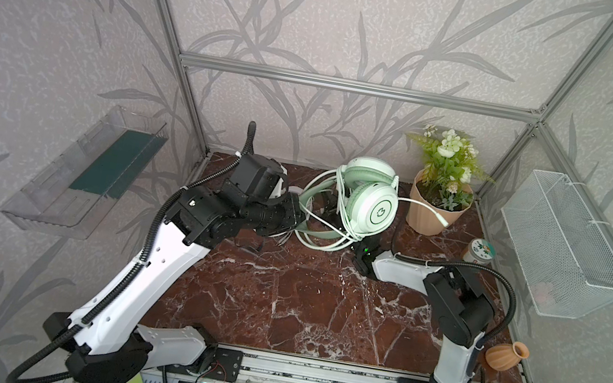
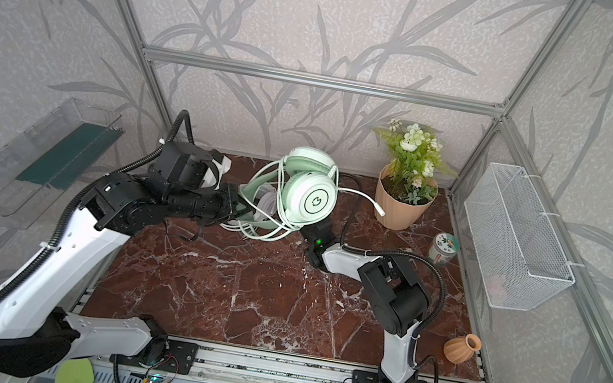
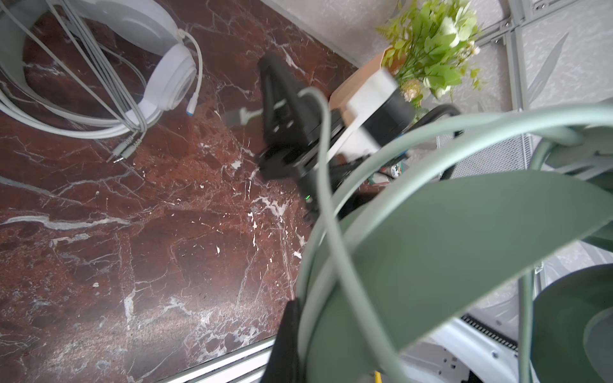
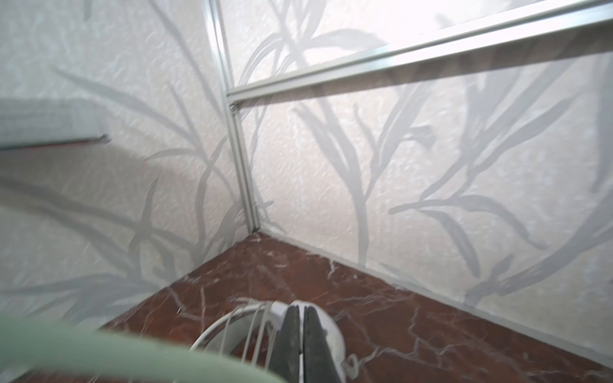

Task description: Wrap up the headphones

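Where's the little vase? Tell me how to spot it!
Look at the marble table, then its front right corner, beside the right arm's base. The vase there is small, orange and ribbed; unlike the pot at the back, it has a narrow neck and no plant.

No legible text; a ringed emblem marks the mint headphones.
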Action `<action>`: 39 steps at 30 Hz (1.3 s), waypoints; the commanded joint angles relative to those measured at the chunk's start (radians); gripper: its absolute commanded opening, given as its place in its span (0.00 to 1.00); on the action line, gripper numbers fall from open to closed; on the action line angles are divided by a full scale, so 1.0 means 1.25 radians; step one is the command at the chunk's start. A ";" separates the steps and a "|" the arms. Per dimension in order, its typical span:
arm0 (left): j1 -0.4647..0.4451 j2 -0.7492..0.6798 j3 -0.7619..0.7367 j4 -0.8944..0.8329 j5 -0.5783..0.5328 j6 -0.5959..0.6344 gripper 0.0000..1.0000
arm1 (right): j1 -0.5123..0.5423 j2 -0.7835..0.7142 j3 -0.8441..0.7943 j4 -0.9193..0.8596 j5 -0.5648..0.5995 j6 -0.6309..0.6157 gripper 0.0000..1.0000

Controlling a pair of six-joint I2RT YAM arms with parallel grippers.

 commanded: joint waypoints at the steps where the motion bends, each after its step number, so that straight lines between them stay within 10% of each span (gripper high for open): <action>1: -0.013 -0.032 -0.005 0.028 0.044 0.008 0.00 | -0.049 -0.040 0.027 -0.033 0.035 0.074 0.00; 15: -0.027 -0.074 0.012 -0.010 -0.010 0.060 0.00 | -0.133 0.002 -0.016 -0.046 0.038 0.194 0.00; 31: 0.115 -0.039 -0.071 0.116 -0.251 0.099 0.00 | 0.126 -0.219 -0.511 0.112 0.038 0.116 0.00; 39: 0.147 0.014 -0.171 0.195 -0.340 0.051 0.00 | 0.259 -0.468 -0.487 -0.308 -0.018 0.102 0.00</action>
